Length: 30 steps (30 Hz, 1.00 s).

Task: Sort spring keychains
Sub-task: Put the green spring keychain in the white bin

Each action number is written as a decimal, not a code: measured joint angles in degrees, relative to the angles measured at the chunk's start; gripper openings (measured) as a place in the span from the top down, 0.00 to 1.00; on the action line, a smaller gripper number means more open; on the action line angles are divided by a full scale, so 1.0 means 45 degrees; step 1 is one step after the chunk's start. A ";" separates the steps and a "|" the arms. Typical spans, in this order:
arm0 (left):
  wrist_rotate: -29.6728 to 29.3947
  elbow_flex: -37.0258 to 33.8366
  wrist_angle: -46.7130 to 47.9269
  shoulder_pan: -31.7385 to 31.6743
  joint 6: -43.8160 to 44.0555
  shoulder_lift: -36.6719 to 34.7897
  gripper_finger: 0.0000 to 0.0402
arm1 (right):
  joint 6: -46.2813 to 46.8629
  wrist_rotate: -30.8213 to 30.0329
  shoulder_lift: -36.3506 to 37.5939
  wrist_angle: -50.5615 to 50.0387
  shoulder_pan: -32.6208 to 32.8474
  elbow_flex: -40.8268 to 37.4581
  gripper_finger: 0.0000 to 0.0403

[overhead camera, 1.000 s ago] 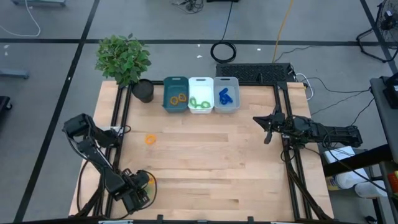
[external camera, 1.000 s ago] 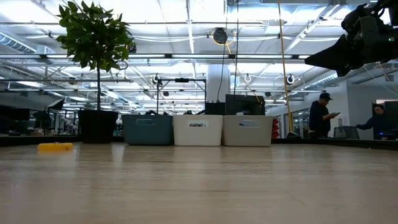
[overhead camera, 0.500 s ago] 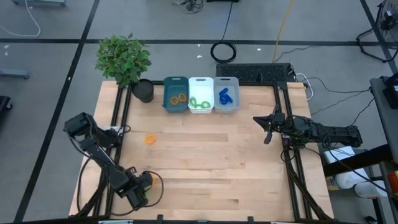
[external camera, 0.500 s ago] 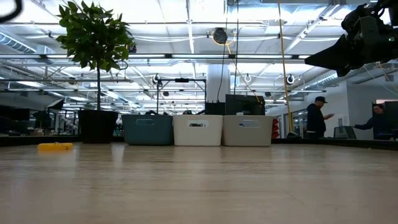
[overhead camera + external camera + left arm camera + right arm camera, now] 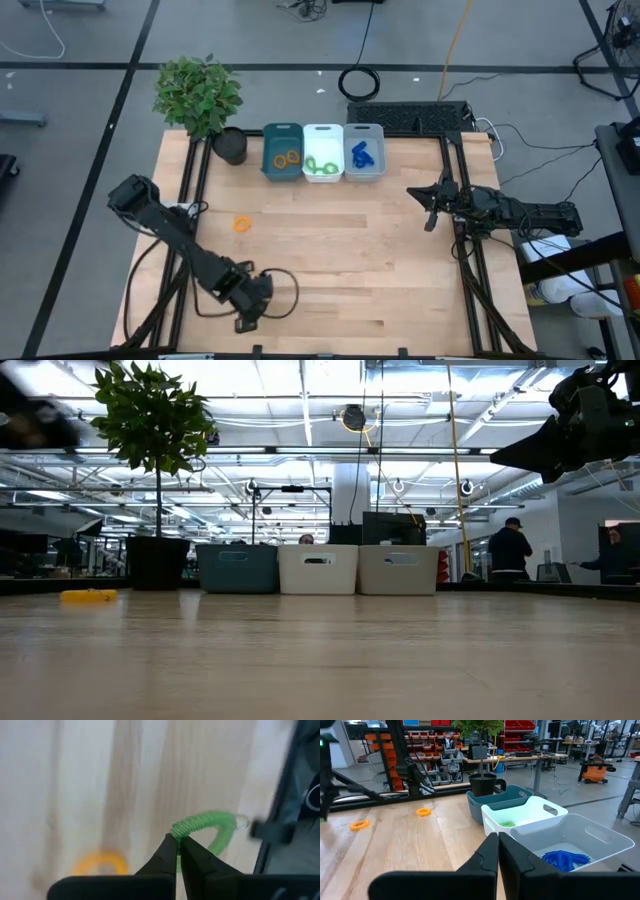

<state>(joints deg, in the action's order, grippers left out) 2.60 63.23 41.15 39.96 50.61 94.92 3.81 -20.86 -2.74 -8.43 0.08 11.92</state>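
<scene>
Three bins stood in a row at the far edge of the wooden surface (image 5: 330, 250), a teal bin (image 5: 282, 153) holding orange spring keychains (image 5: 287, 158), a white bin (image 5: 322, 153) holding green spring keychains (image 5: 320, 166), and a grey bin (image 5: 363, 151) holding blue spring keychains (image 5: 361, 153). We saw the left gripper (image 5: 178, 851) near the front edge of the surface, its jaws pinched shut on the coil of a green keychain (image 5: 210, 822), which curved away from the tips. An orange keychain (image 5: 100, 863) lay on the wood just beside it in the left wrist view. Another loose orange keychain (image 5: 242, 224) lay on the left part of the surface, well apart from the bins. The right gripper (image 5: 498, 840) hung above the right side, its jaws closed on nothing. A potted plant (image 5: 203, 100) stood at the far left corner beside the teal bin.
</scene>
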 joint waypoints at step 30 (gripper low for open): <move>-1.3634 0.1680 -0.1910 -0.7481 -1.0323 -0.1503 0.99 | 0.0002 0.0005 -0.0005 0.0000 0.0001 0.0000 1.00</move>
<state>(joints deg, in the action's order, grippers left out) -58.76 70.79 32.55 6.30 4.16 88.15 3.81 -20.84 -2.76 -8.43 0.09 11.92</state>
